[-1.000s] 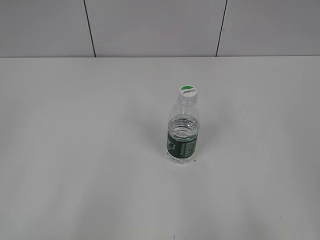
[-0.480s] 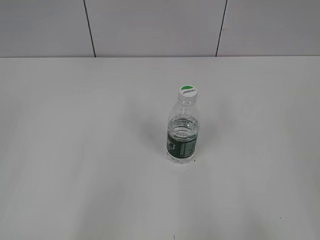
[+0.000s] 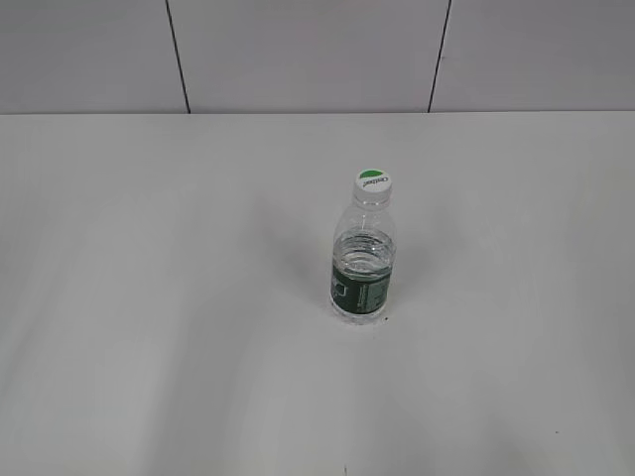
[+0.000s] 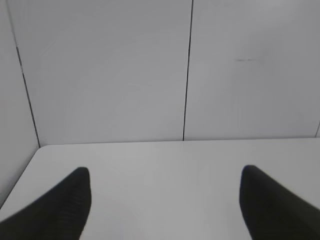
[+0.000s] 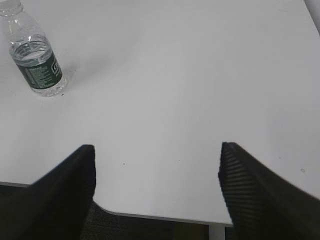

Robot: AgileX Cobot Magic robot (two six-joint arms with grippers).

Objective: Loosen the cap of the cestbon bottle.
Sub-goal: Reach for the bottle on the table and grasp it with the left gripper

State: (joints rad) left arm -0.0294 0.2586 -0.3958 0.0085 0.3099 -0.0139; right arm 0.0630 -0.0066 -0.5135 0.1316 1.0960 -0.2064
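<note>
Nothing started: cestbon bottle (image 3: 362, 268) upright mid-tabletop (image 3: 149, 297), slightly toward the right edge, cap (image 3: 374, 184) on and untouched. Left gripper (image 4: 165, 200) and right gripper (image 5: 156, 182) both spread, empty, well away from it.

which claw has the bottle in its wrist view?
The right claw: the cestbon bottle stands upper left in its view. The left claw sees only bare table and wall.
</note>
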